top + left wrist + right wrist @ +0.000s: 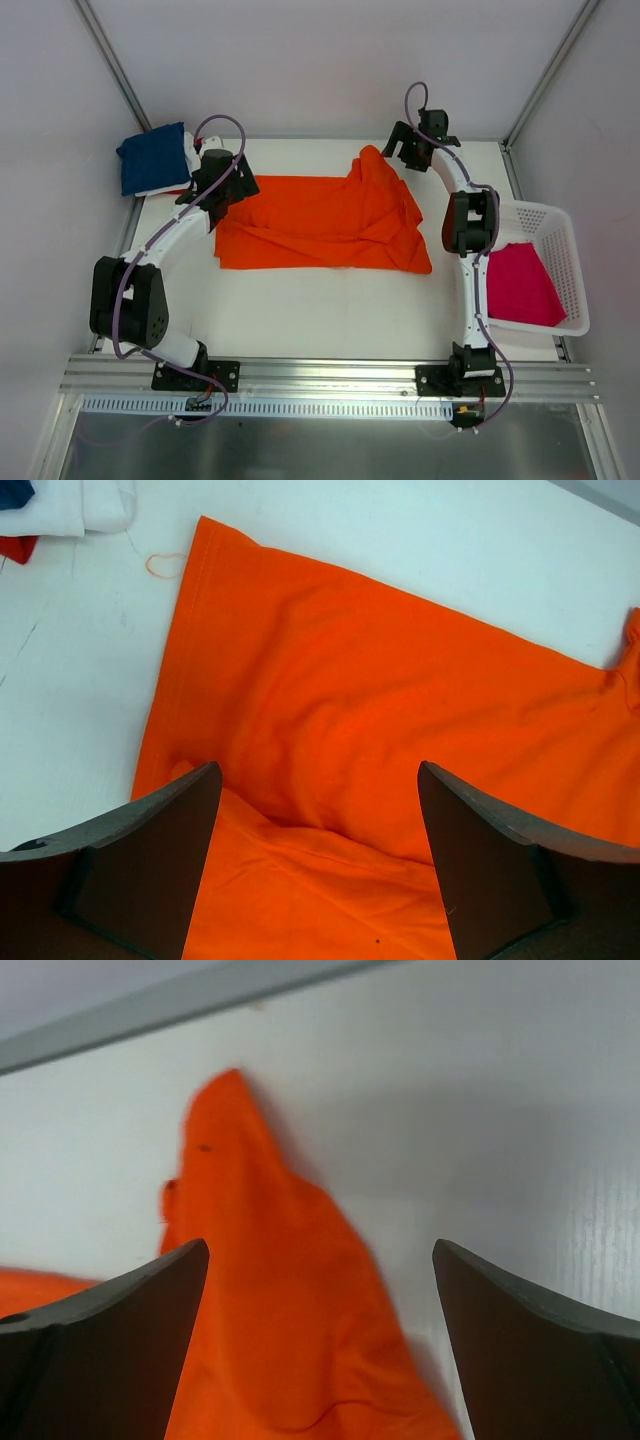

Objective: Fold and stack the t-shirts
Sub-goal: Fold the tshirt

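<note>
My left gripper (318,780) and right gripper (320,1255) hang wide open, empty, above the half-folded orange t-shirt (320,225). A navy-topped stack (150,160) lies beside the left; a pink t-shirt (520,285) waits in the basket on the right.

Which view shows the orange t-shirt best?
Top external: the whole orange t-shirt lies partly folded on the table. Left wrist shows only its hemmed edge and a fold; right wrist only a peaked corner, blurred.

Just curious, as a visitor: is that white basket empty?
No, a pink shirt lies inside the basket.
</note>
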Controlling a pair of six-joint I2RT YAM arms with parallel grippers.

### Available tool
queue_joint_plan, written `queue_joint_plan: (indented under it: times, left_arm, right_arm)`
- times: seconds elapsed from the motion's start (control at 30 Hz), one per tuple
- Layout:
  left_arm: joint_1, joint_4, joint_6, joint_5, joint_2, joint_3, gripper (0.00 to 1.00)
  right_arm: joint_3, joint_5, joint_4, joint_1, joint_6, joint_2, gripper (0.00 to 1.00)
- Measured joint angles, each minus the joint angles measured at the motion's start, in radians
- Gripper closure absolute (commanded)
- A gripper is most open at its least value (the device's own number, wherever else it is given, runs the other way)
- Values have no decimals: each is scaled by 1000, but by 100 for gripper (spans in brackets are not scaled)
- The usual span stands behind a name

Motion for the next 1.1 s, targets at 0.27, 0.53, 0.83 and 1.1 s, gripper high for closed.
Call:
queue_joint_plan:
  times: [0.27, 0.53, 0.83, 1.1]
  left_arm:
    - [-53, -7, -6, -2, -46, -14, 21]
    - [-91, -10, -5, -13, -46, -14, 21]
    - [-105, -11, -2, -35, -46, -14, 21]
    - [-116, -11, -2, -39, -45, -14, 21]
  right_arm:
    - [26, -60, 77, 0, 74, 61, 1]
    - [35, -119, 178, 8, 150, 120, 1]
    - [68, -166, 291, 1, 261, 174, 10]
    - [68, -182, 322, 7, 317, 185, 14]
